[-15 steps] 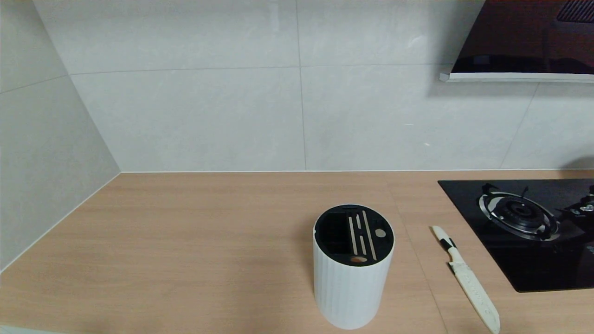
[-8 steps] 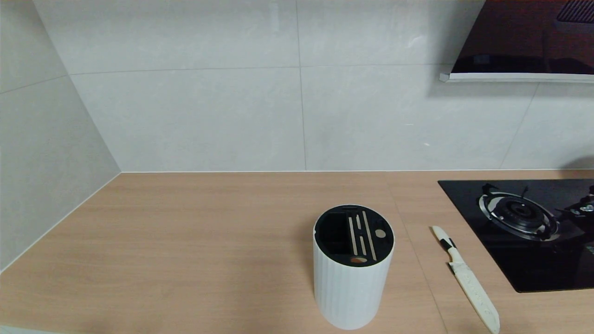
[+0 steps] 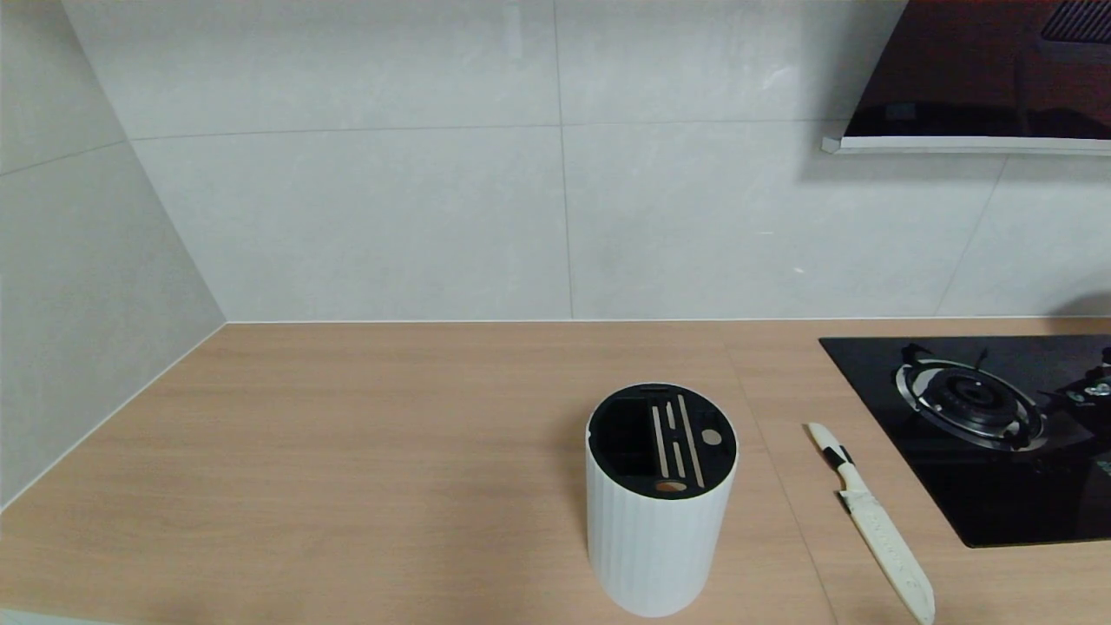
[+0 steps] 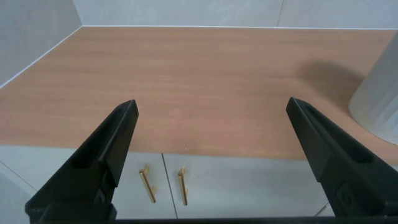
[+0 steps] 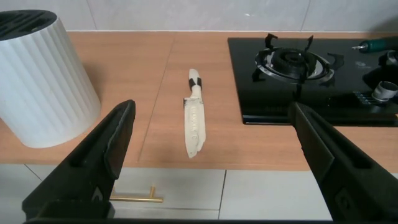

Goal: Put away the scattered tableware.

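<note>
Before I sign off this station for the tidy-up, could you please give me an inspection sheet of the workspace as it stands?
Surface: wooden counter, flat, no spills seen.
Job's things: knife lies flat between holder and hob, touching neither, handle toward the wall; holder stands upright, nothing sticking out of its slots.
Clutter: a green-handled tool at the right of the hob.
Grippers: left gripper open at the counter's near edge, beside the holder; right gripper open at the near edge, facing the knife; both hold nothing.
Cables: nothing seen.
Surroundings: hob set in the counter on the right; tiled wall behind; hood above the hob; cabinet handles below the counter.
</note>
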You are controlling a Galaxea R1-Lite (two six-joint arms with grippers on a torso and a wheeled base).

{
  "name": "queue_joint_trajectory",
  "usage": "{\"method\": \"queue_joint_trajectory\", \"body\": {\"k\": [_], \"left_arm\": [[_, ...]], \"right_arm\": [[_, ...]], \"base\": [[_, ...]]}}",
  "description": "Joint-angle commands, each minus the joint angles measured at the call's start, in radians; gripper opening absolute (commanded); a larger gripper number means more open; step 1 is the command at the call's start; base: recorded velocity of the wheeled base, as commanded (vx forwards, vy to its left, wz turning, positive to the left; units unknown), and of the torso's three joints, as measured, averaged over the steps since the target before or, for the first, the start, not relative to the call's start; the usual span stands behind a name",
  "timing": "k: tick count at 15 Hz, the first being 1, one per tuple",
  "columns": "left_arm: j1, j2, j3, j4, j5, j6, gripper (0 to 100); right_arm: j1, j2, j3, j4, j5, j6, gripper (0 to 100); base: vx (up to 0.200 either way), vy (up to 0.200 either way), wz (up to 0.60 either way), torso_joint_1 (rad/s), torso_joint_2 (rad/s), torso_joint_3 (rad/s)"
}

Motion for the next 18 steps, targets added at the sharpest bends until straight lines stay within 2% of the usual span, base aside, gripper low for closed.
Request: {"method": "queue_joint_trajectory", "body": {"k": [1,8,10,11,12,13,16,18], "left_arm": [[0.000,0.000,0.000,-0.001,0.000,0.000,100],[0.000,0.000,0.000,0.000,0.000,-0.002,100],[0.000,0.000,0.000,0.000,0.000,-0.002,100],[0.000,0.000,0.000,0.000,0.002,-0.002,100],[0.000,0.000,0.000,0.000,0.000,-0.002,100],[0.000,0.000,0.000,-0.001,0.000,-0.002,100],[0.000,0.000,0.000,-0.001,0.000,-0.002,100],[0.000,0.000,0.000,0.000,0.000,-0.002,100]], "right_arm": [[0.021,0.081,-0.173,0.003,0.044,0.028,100],[0.052,0.810,-0.459,0.008,0.109,0.012,100],[0.107,0.971,-0.493,0.006,0.098,0.014,100],[0.170,1.080,-0.499,-0.012,0.074,0.015,100],[0.191,1.163,-0.499,-0.055,0.049,0.015,100],[0.193,1.216,-0.501,-0.089,0.040,0.015,100],[0.191,1.460,-0.519,-0.300,0.015,0.012,100],[0.190,1.565,-0.525,-0.379,-0.006,0.011,100]], "base": [[0.000,0.000,0.00,0.000,0.00,0.000],[0.000,0.000,0.00,0.000,0.00,0.000],[0.000,0.000,0.00,0.000,0.00,0.000],[0.000,0.000,0.00,0.000,0.00,0.000],[0.000,0.000,0.00,0.000,0.00,0.000],[0.000,0.000,0.00,0.000,0.00,0.000],[0.000,0.000,0.00,0.000,0.00,0.000],[0.000,0.000,0.00,0.000,0.00,0.000]]}}
